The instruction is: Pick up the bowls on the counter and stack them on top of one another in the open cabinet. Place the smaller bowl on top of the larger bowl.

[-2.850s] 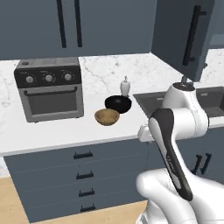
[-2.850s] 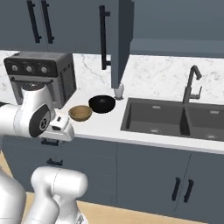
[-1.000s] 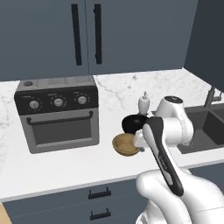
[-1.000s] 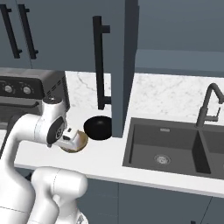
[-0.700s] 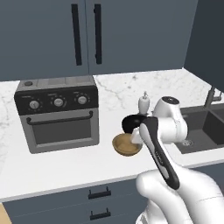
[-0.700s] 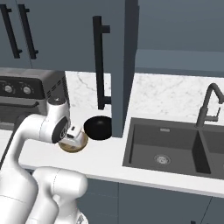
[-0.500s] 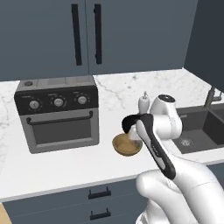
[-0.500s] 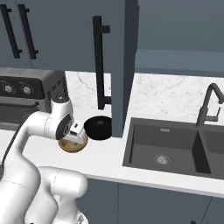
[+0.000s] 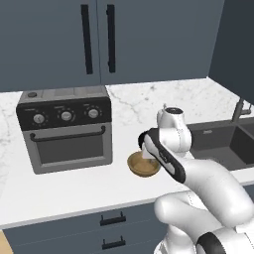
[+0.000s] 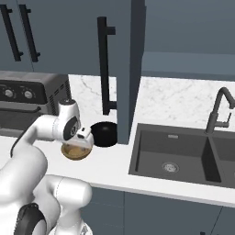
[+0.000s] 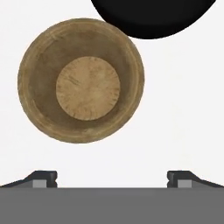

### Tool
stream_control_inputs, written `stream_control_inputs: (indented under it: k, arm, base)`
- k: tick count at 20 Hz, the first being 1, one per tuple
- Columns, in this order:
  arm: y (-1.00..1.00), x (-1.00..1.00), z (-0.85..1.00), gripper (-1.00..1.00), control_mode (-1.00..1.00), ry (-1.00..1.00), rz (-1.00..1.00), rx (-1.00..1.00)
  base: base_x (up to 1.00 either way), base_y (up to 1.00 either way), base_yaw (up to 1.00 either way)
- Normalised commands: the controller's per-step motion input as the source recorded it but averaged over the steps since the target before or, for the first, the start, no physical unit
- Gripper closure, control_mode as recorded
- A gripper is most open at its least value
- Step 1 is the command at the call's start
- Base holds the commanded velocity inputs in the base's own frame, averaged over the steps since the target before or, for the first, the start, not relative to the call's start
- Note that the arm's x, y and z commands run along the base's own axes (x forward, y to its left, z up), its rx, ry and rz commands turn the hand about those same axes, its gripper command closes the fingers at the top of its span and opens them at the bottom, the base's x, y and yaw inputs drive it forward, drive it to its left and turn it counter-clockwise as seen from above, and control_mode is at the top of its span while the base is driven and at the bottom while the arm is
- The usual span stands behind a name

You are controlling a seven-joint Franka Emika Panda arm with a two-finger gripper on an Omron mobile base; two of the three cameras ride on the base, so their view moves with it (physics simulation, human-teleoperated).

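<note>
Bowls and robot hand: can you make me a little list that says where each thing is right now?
wooden bowl: upright on the counter, under the hand
black bowl: on the counter, right next to the wooden bowl, seems to touch its rim
gripper: open, above the counter, holds nothing
toaster oven: on the counter, door shut
sink: dark, set in the counter
cabinet door: open, stands above the black bowl
bowls stacked: not yet

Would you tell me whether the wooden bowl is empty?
Empty: the hand view looks straight into the wooden bowl, showing its bare base.
</note>
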Motion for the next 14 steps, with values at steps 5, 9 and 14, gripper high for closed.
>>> stream_control_inputs:
  k: [5, 9, 14]
  arm:
    - [-0.04, 0.32, -0.49, -1.0, -1.0, 0.08, -0.01, 0.0]
    - [-0.09, 0.27, -0.34, -1.0, -1.0, 0.02, -0.03, 0.0]
    - [-0.14, 0.11, -0.14, -1.0, -1.0, 0.0, -0.07, 0.0]
  base:
    - [0.0, 0.0, 0.0]
    - [0.0, 0.0, 0.0]
    - [0.0, 0.0, 0.0]
